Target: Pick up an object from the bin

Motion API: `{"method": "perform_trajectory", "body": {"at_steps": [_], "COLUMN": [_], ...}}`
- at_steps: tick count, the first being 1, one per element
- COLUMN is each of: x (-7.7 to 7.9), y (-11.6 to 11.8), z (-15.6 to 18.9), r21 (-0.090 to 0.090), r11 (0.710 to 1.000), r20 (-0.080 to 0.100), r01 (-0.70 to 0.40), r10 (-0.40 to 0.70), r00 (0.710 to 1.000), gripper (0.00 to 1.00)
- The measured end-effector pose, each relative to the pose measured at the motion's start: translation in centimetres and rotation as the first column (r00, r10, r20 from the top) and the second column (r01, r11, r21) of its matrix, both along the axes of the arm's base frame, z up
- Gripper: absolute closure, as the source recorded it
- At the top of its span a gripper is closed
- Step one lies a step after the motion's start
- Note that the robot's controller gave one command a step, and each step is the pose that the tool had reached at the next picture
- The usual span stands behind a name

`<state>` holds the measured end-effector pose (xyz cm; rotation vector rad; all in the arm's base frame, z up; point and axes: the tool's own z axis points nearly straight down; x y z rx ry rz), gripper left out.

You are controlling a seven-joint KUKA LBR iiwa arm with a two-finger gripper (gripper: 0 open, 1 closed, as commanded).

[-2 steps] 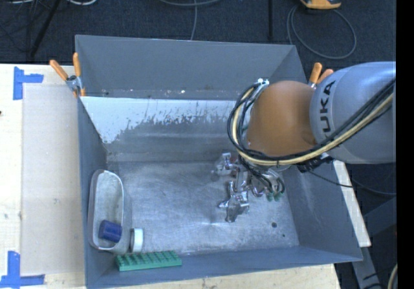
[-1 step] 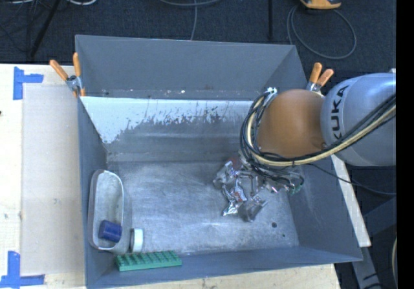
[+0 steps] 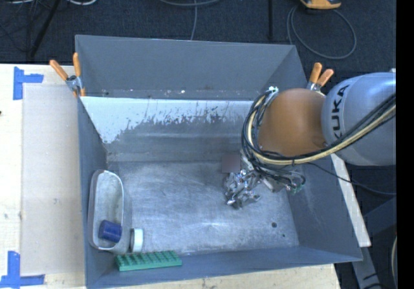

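My gripper hangs low over the bare floor in the right half of the bin, under the orange wrist cover. Its metal fingers point down and left, and nothing shows between them. A clear plastic cup lies on its side at the left wall, with a blue cap inside its near end. A small white cap rests just right of the cup. A green toothed comb-like strip lies along the front wall at the left. All of these lie far to the left of the gripper.
The arm reaches in over the bin's right rim, with cables looping around the wrist. A small dark patch marks the floor just up-left of the gripper.
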<state>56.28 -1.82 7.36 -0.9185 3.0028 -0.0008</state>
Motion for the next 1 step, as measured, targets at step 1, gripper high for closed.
{"method": "perform_trajectory", "body": {"at_steps": [1], "x": [-2.27], "y": [-2.7], "z": [20.89], "r21": [-0.002], "r11": [0.939], "r20": [0.005], "r01": [-0.343], "r10": [0.343], "r00": [0.939], "gripper": [1.0]}}
